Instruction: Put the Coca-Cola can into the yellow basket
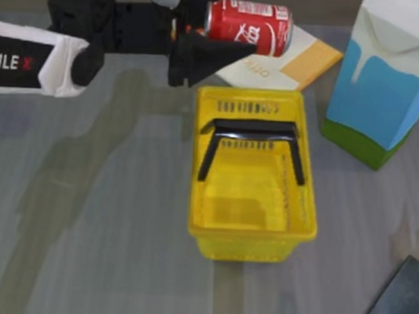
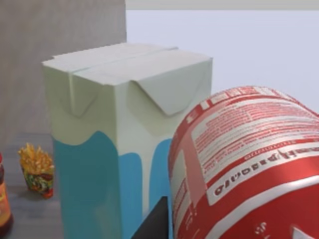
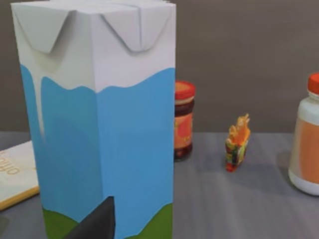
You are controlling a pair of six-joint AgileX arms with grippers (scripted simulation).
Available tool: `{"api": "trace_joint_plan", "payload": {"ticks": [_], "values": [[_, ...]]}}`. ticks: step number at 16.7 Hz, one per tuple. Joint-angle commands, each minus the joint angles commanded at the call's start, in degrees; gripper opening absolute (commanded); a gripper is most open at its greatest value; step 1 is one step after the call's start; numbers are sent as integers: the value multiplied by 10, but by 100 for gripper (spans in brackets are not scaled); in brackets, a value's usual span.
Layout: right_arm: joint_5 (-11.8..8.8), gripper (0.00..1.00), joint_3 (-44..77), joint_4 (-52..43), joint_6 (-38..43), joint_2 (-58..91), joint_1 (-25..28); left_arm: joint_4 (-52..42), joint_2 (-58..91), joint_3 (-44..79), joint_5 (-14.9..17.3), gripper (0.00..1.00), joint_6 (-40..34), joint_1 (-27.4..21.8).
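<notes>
Left gripper [image 1: 200, 42] clamps the Coca-Cola can [image 1: 248, 25] — lifted sideways just beyond the yellow basket [image 1: 251, 246].

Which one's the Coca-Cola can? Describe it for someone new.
Start at the yellow basket mid-table, then look just beyond its far edge. There the left gripper holds the Coca-Cola can sideways: the only red, white-lettered cylinder.
</notes>
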Motion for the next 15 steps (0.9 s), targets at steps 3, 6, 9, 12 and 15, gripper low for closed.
{"api": "trace_joint_plan", "payload": {"ticks": [3, 6, 9, 12, 15], "values": [[0, 100, 0, 0, 0, 0, 0, 23, 21, -5, 2, 0, 0, 1], [0, 100, 0, 0, 0, 0, 0, 94, 70, -20, 4, 0, -1, 4], [0, 100, 0, 0, 0, 0, 0, 166, 120, -38, 3, 0, -3, 9], [0, 100, 0, 0, 0, 0, 0, 189, 139, -46, 2, 0, -4, 12], [0, 100, 0, 0, 0, 0, 0, 189, 139, -46, 2, 0, -4, 12]]}}
